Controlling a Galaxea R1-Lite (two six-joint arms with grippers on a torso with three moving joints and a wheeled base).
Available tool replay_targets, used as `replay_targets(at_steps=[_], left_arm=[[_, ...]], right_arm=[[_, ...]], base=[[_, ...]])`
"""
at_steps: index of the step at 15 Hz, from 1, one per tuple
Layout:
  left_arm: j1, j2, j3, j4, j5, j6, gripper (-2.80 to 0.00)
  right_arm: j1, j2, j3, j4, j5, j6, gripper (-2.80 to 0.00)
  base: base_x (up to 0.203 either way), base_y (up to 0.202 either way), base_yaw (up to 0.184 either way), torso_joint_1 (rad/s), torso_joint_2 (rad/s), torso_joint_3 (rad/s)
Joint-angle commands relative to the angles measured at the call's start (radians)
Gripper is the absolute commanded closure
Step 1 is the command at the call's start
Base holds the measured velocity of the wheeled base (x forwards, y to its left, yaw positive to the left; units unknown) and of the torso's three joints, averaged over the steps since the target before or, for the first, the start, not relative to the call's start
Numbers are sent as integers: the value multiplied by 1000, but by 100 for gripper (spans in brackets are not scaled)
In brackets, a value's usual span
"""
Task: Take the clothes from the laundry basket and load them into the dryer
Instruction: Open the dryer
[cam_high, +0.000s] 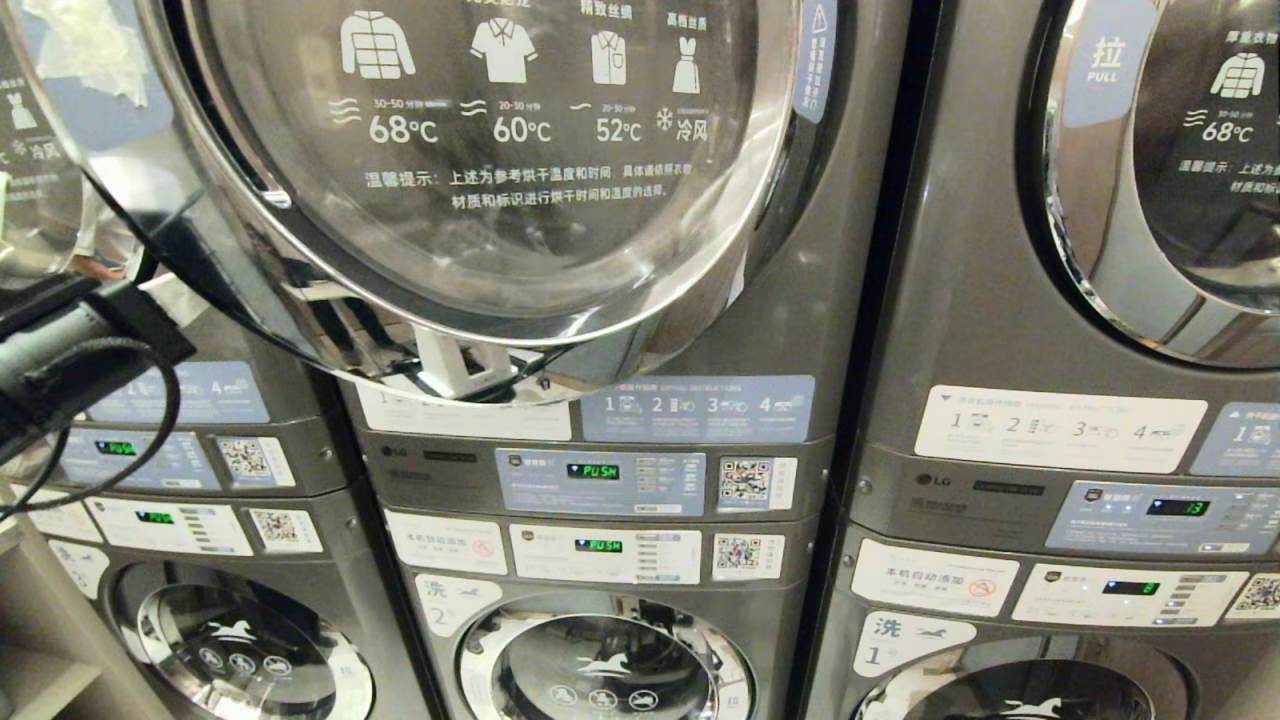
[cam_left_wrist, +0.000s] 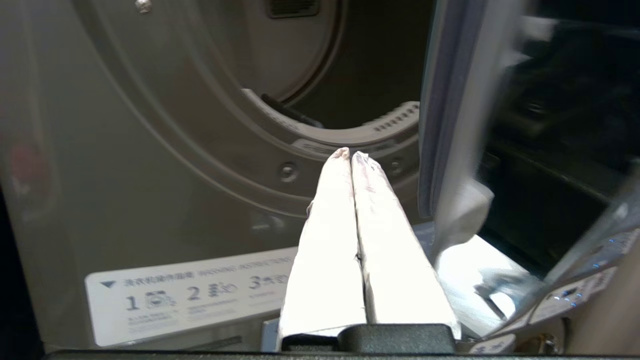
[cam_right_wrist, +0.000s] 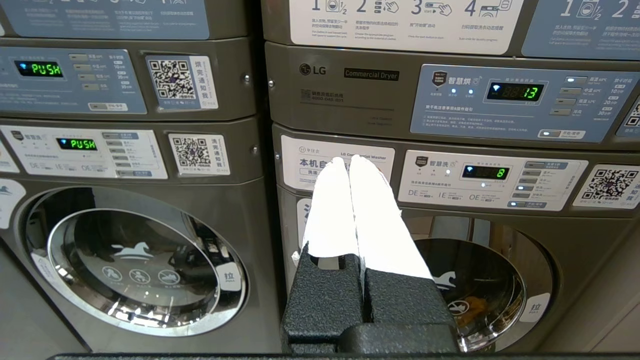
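The middle dryer's round door (cam_high: 470, 170) stands swung open, and its drum (cam_left_wrist: 350, 75) looks dark, no clothes visible inside. Three stacked machine columns face me. The left gripper (cam_left_wrist: 350, 152) hangs just before the drum's rim, fingers pressed together, holding nothing. The right gripper (cam_right_wrist: 350, 159), likewise closed and empty, points at a washer panel (cam_right_wrist: 492, 180).
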Motion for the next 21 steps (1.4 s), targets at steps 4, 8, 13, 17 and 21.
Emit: replay_targets(at_steps=[4,8,13,17,21], left_arm=[[-61,-209,127,2,-3,0,0],[-161,-352,234,32,1,2,0],[-287,-410,259,77,1,8,0],[-399,-401,256,88,2,48,0],[-506,-395,252,135,3,102,0]], right_arm=[[0,-2,0,-1,1,3,0],[0,-2,0,0,-2,10,0],[0,-2,0,0,-2,10,0],[0,-2,0,0,-2,10,0],[0,-2,0,0,-1,10,0]], base=[[0,0,0,0,0,0],[0,0,0,0,0,0],[0,0,0,0,0,0],[0,0,0,0,0,0],[0,0,0,0,0,0]])
